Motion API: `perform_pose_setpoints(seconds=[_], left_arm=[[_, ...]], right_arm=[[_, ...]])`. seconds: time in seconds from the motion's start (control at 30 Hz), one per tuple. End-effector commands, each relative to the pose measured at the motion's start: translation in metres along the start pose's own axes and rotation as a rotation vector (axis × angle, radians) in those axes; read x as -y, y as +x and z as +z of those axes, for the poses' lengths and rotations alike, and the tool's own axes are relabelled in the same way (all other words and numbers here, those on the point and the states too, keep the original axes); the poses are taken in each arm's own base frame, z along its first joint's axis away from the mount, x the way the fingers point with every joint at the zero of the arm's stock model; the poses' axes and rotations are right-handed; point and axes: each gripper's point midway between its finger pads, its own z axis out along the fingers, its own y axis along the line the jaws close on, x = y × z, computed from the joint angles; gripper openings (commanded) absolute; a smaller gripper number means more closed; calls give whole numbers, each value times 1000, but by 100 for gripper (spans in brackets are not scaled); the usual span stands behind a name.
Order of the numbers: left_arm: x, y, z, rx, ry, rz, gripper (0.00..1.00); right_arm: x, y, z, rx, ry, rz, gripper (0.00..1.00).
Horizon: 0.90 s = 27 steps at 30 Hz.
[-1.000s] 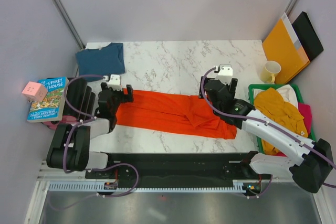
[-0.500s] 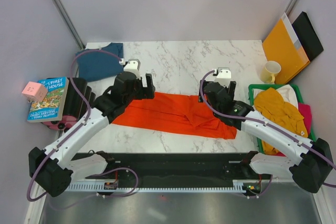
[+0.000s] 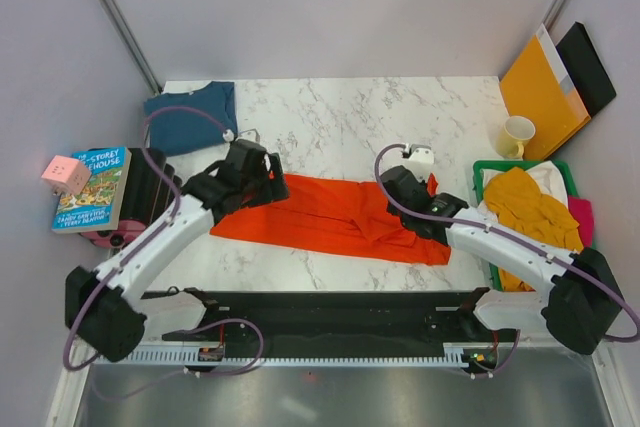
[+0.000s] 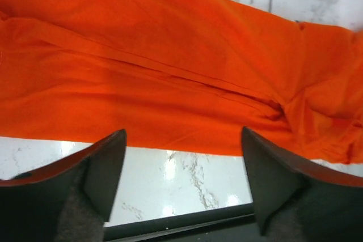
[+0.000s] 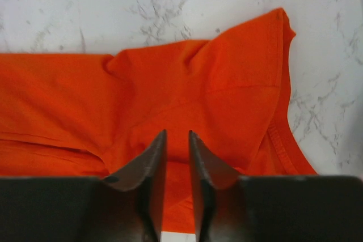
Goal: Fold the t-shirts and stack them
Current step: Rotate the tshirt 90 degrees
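Hovering over the orange shirt (image 3: pixel 330 219), folded only lengthwise, the left gripper (image 4: pixel 182 134) gapes, the right gripper (image 5: pixel 177 135) sits nearly closed and empty; the teal shirt (image 3: pixel 190 114) lies folded, the basket shirts (image 3: pixel 530 209) wait.

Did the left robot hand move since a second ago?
Yes. The left gripper swung right, away from the book, farther over the orange shirt.

The orange-red t-shirt (image 3: pixel 320 219) lies flat, folded into a long strip; the teal-blue t-shirt (image 3: pixel 190 119) sits folded far-left.
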Motion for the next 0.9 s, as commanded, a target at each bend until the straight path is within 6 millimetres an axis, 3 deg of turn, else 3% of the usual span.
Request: perform_pose_setpoints(seconds=[0.0,0.03,0.07,0.13,0.17,0.3,0.5,0.67,0.87], left_arm=[[-24,0,27,-122,-230,92,75],[-21,4,32,-153,-221,96,66],[-15,5,38,-176,-207,94,45],[-10,14,51,-230,-190,86,22],[-9,18,55,-242,-184,75,3],[-10,13,69,-212,-161,71,2],[-37,6,86,-217,-230,32,2],[-47,29,104,-317,-262,0,2],[-59,61,119,-429,-299,-9,2]], right_arm=[[10,35,10,-94,72,86,14],[10,37,12,-98,81,96,5],[11,39,14,-103,100,99,1],[17,47,20,-120,138,78,0],[20,49,23,-126,156,81,0],[30,60,35,-152,192,59,0],[52,62,65,-200,230,95,0],[51,62,86,-231,220,103,0],[40,75,106,-304,215,104,0]])
